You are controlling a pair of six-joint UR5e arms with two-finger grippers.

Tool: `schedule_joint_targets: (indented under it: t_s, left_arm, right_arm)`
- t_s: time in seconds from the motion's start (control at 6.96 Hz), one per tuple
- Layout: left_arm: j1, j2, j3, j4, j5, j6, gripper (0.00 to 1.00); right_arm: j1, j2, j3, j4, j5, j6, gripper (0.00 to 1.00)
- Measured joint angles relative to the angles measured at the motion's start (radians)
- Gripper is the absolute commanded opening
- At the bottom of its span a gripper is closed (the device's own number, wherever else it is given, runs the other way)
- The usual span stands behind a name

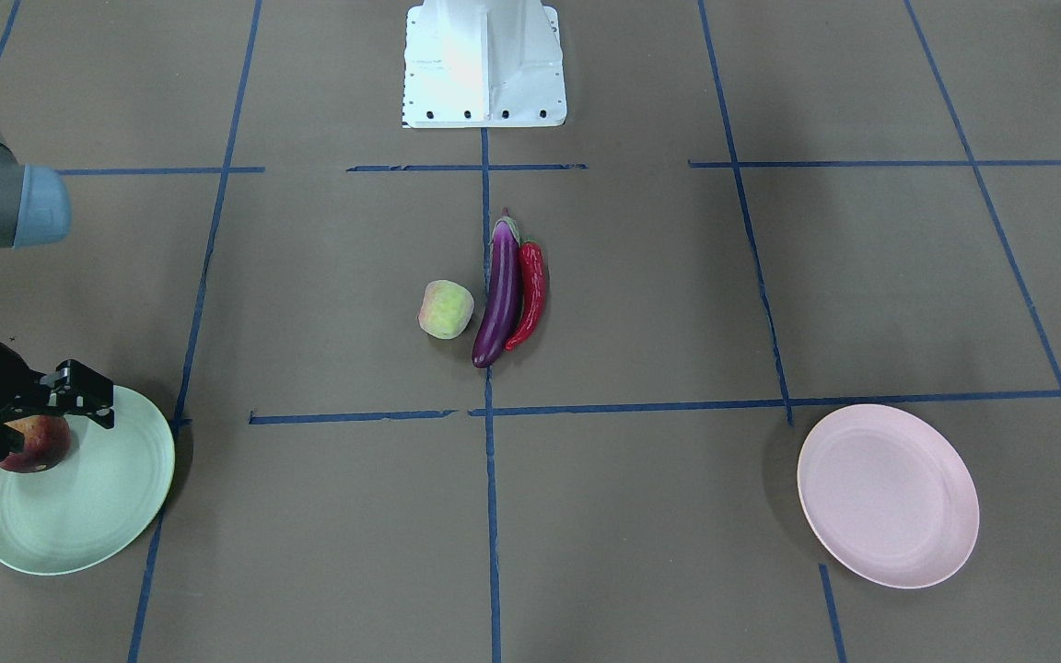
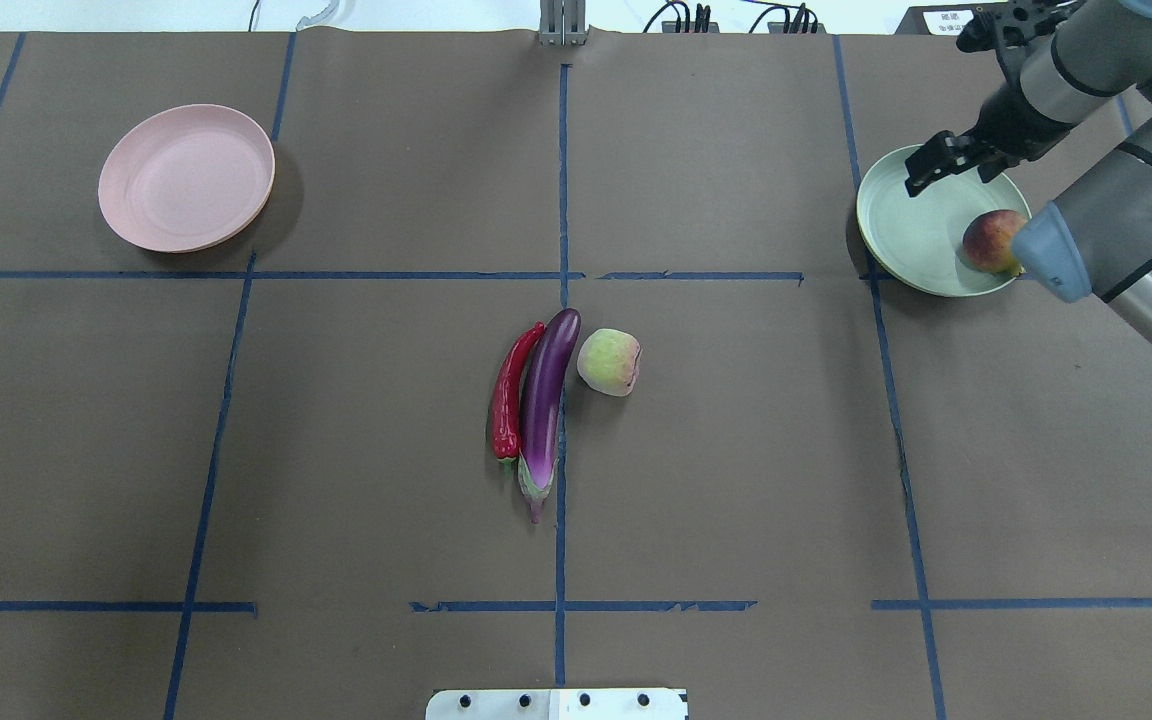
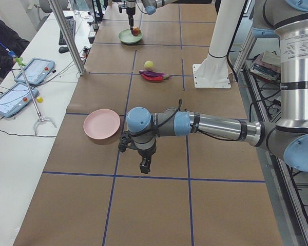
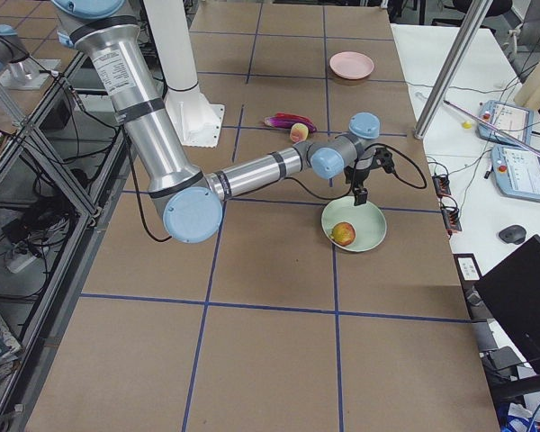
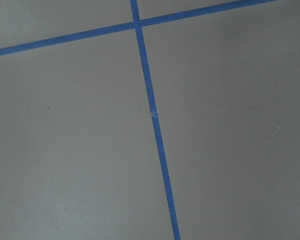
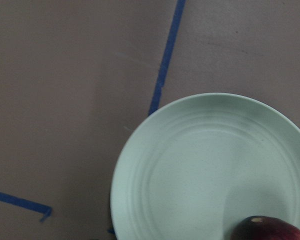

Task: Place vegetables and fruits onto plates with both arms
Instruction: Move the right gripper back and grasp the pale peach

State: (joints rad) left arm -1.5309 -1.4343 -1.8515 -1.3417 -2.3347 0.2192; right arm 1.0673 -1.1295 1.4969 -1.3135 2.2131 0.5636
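Overhead exterior: illegible white label (image 2: 944,18) beyond mint plate (image 2: 911,235)

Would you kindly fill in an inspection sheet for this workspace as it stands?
Surface: brown paper table, blue tape grid.
Job's things: red-yellow fruit on mint plate; pink plate empty; eggplant, chili, peach at centre.
Clutter: nothing seen.
Grippers: right gripper above mint plate, looks open; left gripper over table, state unclear.
Cables: leads behind far edge.
Surroundings: operator, tablets on side bench.
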Motion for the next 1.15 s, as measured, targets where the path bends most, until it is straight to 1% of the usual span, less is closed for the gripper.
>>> schedule_joint_targets:
  t_s: [0.14,0.29,0.43,0.57,0.72,0.86,1.01,1.15]
  left_arm:
    - [0.000,0.000,0.000,0.000,0.000,0.000,1.00]
    - [0.000,0.000,0.000,0.000,0.000,0.000,1.00]
    - [0.001,0.000,0.001,-0.001,0.000,0.000,1.00]
    - [0.001,0.000,0.002,-0.001,0.000,0.000,1.00]
    - [0.002,0.000,0.004,-0.001,0.000,0.000,1.00]
    - [0.002,0.000,0.007,-0.001,0.000,0.000,1.00]
    - [0.003,0.000,0.009,-0.001,0.000,0.000,1.00]
    - [0.003,0.000,0.010,-0.001,0.000,0.000,1.00]
  right_arm:
    - [-0.055,0.037,0.032,0.000,-0.012,0.126,1.00]
    - [-0.126,0.076,0.064,-0.001,-0.048,0.258,1.00]
    - [-0.214,0.119,0.086,-0.003,-0.109,0.379,1.00]
    - [-0.314,0.177,0.094,-0.031,-0.196,0.488,1.00]
    - [-0.405,0.249,0.095,-0.111,-0.293,0.570,1.00]
    - [-0.473,0.305,0.094,-0.194,-0.371,0.628,1.00]
    - [-0.525,0.331,0.092,-0.242,-0.431,0.670,1.00]
    - [-0.557,0.332,0.091,-0.263,-0.467,0.686,1.00]
